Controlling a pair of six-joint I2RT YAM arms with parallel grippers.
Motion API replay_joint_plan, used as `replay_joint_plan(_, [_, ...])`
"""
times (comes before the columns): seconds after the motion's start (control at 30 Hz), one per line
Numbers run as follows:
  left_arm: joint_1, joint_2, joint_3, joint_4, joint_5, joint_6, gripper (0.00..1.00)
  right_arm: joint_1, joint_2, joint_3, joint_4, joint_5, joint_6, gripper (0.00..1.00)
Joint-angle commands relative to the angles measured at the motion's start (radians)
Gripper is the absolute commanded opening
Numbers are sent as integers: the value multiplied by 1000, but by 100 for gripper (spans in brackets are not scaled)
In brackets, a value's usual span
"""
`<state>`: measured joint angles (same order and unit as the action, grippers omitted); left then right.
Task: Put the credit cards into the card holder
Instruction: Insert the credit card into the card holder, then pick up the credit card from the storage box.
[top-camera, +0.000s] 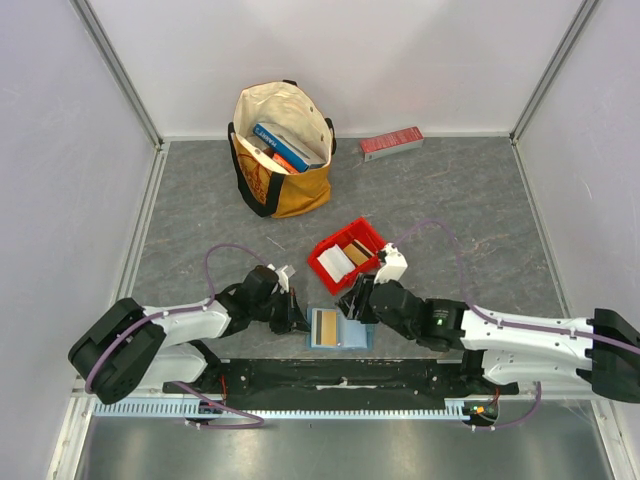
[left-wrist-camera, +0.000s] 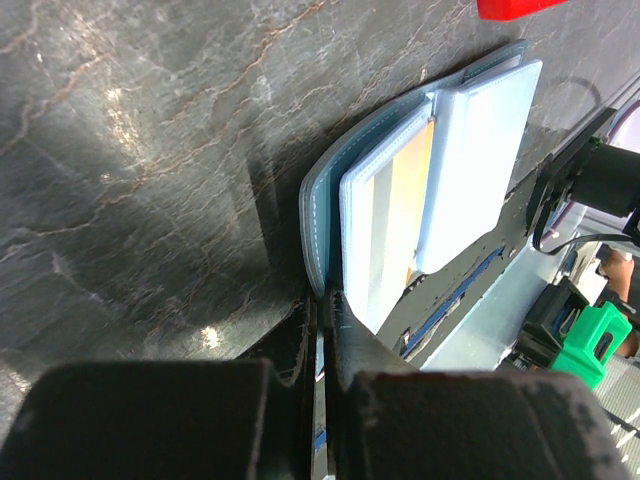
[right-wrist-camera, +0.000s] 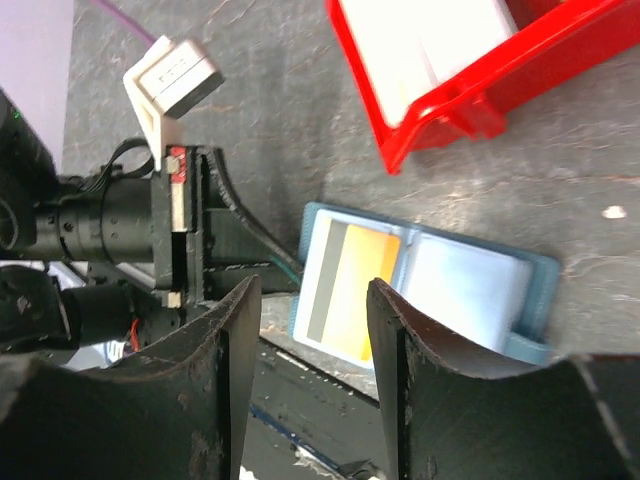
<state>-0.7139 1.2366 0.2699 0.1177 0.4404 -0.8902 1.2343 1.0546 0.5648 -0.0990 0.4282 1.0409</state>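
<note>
The teal card holder (top-camera: 352, 336) lies open near the table's front edge, light blue inside. A tan-orange credit card (top-camera: 325, 326) with a grey stripe sits in its left half, and shows in the right wrist view (right-wrist-camera: 365, 290) and the left wrist view (left-wrist-camera: 405, 200). My left gripper (top-camera: 298, 318) is shut, its tips (left-wrist-camera: 322, 305) pinching the card holder's (left-wrist-camera: 480, 130) left edge. My right gripper (top-camera: 352, 303) is open and empty, well above the card holder (right-wrist-camera: 470, 285), its tips (right-wrist-camera: 312, 300) near the back edge. A white card (top-camera: 335, 262) and a brown card (top-camera: 358, 252) lie in the red bin.
The red bin (top-camera: 322, 272) stands just behind the card holder, also in the right wrist view (right-wrist-camera: 450, 110). A tan tote bag (top-camera: 282, 150) full of things stands at the back. A long red box (top-camera: 391, 143) lies by the back wall.
</note>
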Motion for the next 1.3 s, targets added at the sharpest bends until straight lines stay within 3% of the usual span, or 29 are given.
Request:
replay_joint_plan(0.0, [-1,20,18,-49,-40,30,2,-48,-56,33,-114,60,-47,54])
replay_joint_plan(0.23, [-1,3,40,-75,-52,36,2,-99,-38,329,-398,60,-90,58])
replay_joint_plan(0.3, [-2,10,34,-46,-65,24,2,-101,-39,356,-413,98,-142,66])
replay_joint_plan(0.47, [-4,52,42,-6,-36,4,2,-176,-10,356,-386,138,-292,70])
replay_joint_plan(0.67, [-2,29,41,-15,-29,19,2,-280,96,406,-292,-60,-444,72])
replay_joint_plan(0.9, [-5,-38,38,-56,-46,31,2,-380,217,509,-288,-245,-512,74])
replay_joint_plan(1.27, [-4,-51,32,-67,-46,37,2,-475,407,567,-246,-419,-605,76])
